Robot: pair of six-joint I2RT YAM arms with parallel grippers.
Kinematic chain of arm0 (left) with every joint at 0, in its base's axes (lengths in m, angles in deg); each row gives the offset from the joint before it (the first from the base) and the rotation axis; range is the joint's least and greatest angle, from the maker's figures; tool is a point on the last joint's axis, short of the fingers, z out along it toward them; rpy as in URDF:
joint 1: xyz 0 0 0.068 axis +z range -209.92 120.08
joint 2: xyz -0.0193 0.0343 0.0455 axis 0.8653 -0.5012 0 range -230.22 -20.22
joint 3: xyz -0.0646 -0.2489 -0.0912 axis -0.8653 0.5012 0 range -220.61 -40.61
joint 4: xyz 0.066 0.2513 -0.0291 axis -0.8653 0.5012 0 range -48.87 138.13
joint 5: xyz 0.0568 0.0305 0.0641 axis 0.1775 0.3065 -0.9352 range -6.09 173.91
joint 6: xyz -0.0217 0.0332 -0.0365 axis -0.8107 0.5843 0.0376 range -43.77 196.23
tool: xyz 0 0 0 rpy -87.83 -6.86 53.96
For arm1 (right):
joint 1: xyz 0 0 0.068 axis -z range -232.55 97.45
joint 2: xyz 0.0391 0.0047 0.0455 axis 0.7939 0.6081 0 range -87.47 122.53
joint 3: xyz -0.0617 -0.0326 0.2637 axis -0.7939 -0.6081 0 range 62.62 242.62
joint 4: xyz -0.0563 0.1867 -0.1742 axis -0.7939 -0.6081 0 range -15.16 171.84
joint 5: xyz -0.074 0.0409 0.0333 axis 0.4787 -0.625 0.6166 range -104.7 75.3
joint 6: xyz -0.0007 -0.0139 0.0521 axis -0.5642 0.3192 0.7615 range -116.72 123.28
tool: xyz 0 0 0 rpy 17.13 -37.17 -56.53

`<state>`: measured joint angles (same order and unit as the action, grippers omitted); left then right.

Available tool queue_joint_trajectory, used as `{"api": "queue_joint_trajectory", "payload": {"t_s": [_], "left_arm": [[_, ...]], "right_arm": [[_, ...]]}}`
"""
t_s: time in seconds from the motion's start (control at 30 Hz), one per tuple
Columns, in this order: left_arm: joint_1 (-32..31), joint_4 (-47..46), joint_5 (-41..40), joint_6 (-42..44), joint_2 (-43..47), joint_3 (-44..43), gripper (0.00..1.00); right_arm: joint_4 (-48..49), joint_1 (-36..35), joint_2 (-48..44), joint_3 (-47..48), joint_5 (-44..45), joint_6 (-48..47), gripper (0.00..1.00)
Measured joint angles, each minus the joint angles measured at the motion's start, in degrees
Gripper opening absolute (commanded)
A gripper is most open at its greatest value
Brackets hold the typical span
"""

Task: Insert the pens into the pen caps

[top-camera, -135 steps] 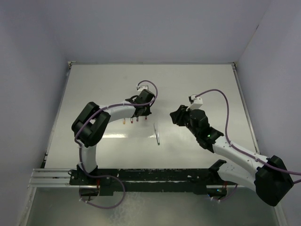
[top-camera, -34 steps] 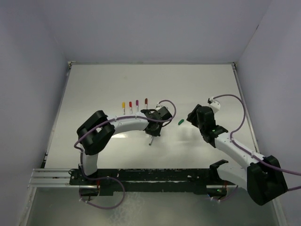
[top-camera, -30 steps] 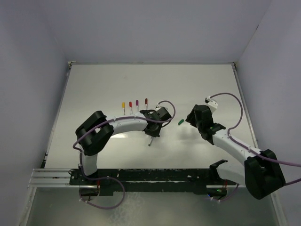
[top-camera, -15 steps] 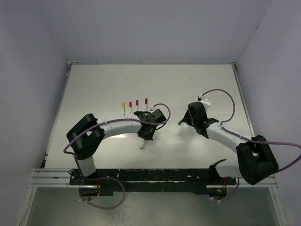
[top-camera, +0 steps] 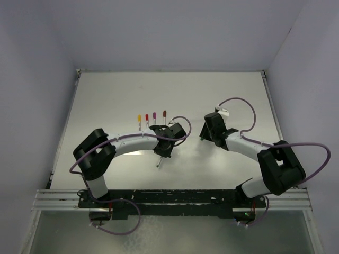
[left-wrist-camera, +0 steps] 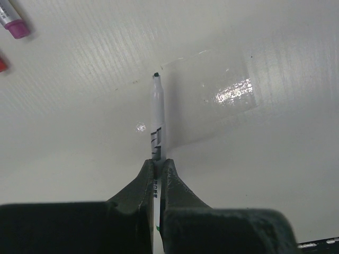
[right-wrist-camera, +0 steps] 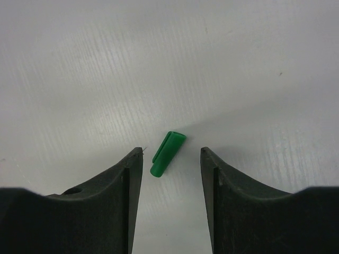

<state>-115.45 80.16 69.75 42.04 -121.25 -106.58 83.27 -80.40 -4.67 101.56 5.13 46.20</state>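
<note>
The left gripper (left-wrist-camera: 157, 174) is squeezed shut on a pen (left-wrist-camera: 157, 116); the pen sticks straight out past its fingertips, with the dark tip far out in front; the right gripper (right-wrist-camera: 171, 153) is open, with one finger on each side of the green cap (right-wrist-camera: 168, 152); the cap lies on the table (right-wrist-camera: 254, 63) between those fingers, touching neither, and it lies a bit crooked.

I think the cap is the first thing that could go wrong; it is tiny and round, so when the fingers close it may roll, spin or pop out from between them; since it lies crooked, it may get pinched at a slant, and then its hole may not face the pen; the pen is held near its middle, so the long front part may wobble and miss the hole; a hard push may slide it back through the fingers; I cannot tell which end of the cap is open.
</note>
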Motion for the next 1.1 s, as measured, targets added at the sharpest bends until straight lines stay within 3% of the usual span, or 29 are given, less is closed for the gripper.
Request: {"api": "queue_joint_trajectory", "payload": {"t_s": [0.73, 0.77, 0.8, 0.83, 0.87, 1.1], "left_arm": [[0.4, -0.1, -1.3, 0.9, 0.3, 1.1, 0.00], [0.4, -0.2, -1.3, 0.9, 0.3, 1.1, 0.00], [0.4, -0.2, -1.3, 0.9, 0.3, 1.1, 0.00], [0.4, -0.2, -1.3, 0.9, 0.3, 1.1, 0.00], [0.4, -0.2, -1.3, 0.9, 0.3, 1.1, 0.00], [0.4, -0.3, -1.7, 1.0, 0.9, 1.1, 0.00]], "right_arm": [[-1.4, -1.4, 7.2, 4.0, 0.6, 0.4, 0.46], [-1.5, -1.5, 7.3, 4.1, 0.7, 0.4, 0.44], [-1.6, -1.5, 7.4, 4.2, 0.7, 0.4, 0.34], [-1.6, -1.5, 7.6, 4.4, 0.9, 0.4, 0.15], [-1.8, -1.5, 7.9, 4.6, 1.0, 0.3, 0.03], [-2.1, -1.8, 9.3, 5.7, 1.4, 0.4, 0.00]]}}
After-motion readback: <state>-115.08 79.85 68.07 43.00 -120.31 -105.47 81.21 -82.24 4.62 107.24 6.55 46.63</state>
